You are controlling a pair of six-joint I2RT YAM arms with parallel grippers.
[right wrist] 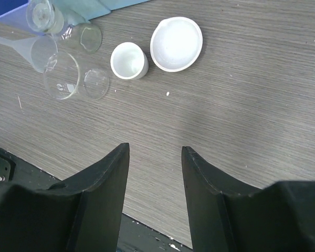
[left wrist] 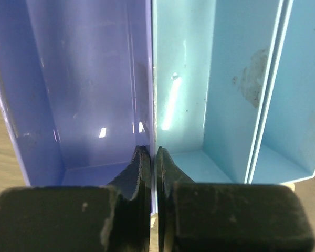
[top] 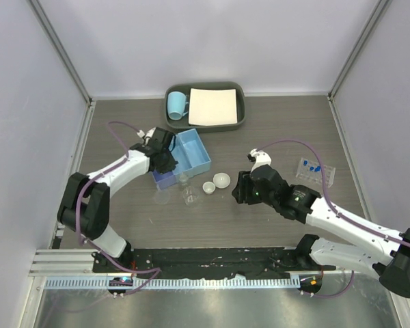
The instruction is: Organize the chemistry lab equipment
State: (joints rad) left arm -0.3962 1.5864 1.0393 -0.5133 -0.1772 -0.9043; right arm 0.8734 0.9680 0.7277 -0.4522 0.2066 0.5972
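Little of the sorting looked done. The blue three-compartment plastic box [top: 191, 154] sat left of centre on the grey wood-grain table [top: 280, 130], and the compartments seen from the left wrist were bare. The clear plastic tube rack [top: 316, 172] stood well off to the right with the caps of the thin blue-capped tubes [top: 312, 165] showing in it. That part may have been finished, though the tubes were too small to count. Left to put away, as I judged it, were the two small white round dishes [right wrist: 176, 43], lying side by side on the table just off the box's near corner. The small clear bottle [right wrist: 68, 80] was also left, standing upright near them among a few other clear glass pieces [right wrist: 42, 16]. The left gripper [left wrist: 153, 168] was clenched on the box itself, on its left side in the overhead view. Its fingers [left wrist: 140, 176] pinched the thin wall between the purple-blue compartment and the light-blue one. The right gripper [right wrist: 155, 173] hung with jaws parted and nothing between them, above bare table. The dishes lay ahead of it, near but not touching, and the bottle was further on and to the left in its wrist view. The dark grey tray [top: 239, 119], holding a white sheet [top: 213, 106] and a light-blue mug [top: 176, 104], sat at the back.
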